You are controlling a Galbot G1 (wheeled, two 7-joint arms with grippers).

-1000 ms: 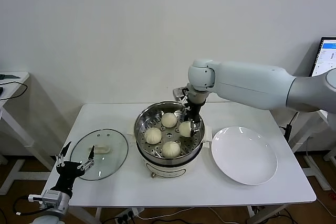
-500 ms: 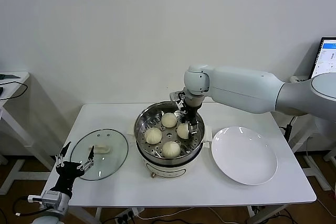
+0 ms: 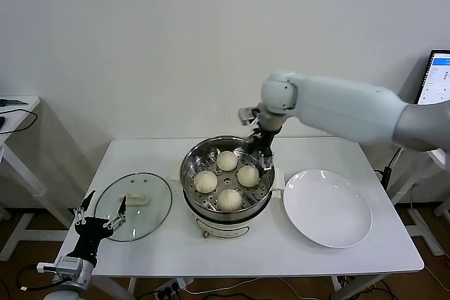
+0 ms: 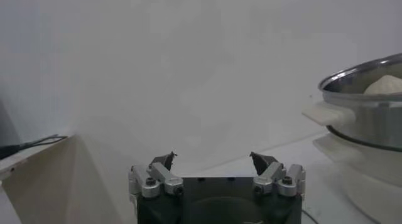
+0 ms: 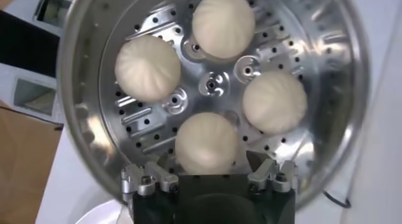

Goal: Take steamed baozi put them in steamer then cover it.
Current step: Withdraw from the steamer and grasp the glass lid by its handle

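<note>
Baozi [image 5: 206, 142] pleats-up in steamer [image 3: 190, 166] | right claw [image 5: 207, 165] wide open, empty above

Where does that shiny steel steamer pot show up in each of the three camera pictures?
Head view: the steamer stands mid-table, between the glass lid and the white plate.
Left wrist view: its side wall and a white handle show, at the far edge.
Right wrist view: seen from straight above, its perforated tray fills the picture.
Shared landmark: the steamed baozi inside it, visible in all three.
</note>
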